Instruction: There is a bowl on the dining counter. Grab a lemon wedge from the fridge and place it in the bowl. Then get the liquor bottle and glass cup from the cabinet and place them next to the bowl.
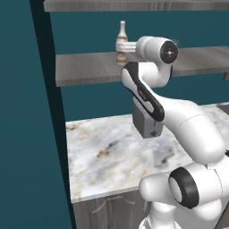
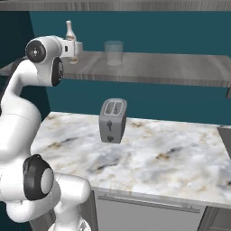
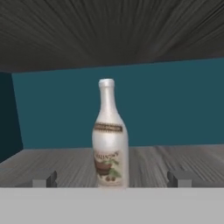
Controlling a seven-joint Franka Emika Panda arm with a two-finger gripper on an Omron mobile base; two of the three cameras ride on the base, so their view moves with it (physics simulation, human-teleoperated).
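A white liquor bottle (image 3: 109,144) with a brown label stands upright on the grey wooden cabinet shelf (image 3: 65,164), at the shelf's left end (image 1: 89,67). My gripper (image 3: 111,179) is open at shelf height, one fingertip (image 3: 43,178) on each side of the bottle's base and well apart from it. From the sides, the bottle (image 1: 121,31) (image 2: 69,29) rises just beyond my hand (image 2: 74,48). A clear glass cup (image 2: 113,53) stands on the same shelf, to the bottle's right. The bowl and lemon wedge are out of view.
A grey toaster (image 2: 113,121) sits on the marble counter (image 2: 171,153) below the shelf. Another shelf board (image 3: 109,30) runs close above the bottle. A teal wall (image 1: 27,134) bounds the counter's left side.
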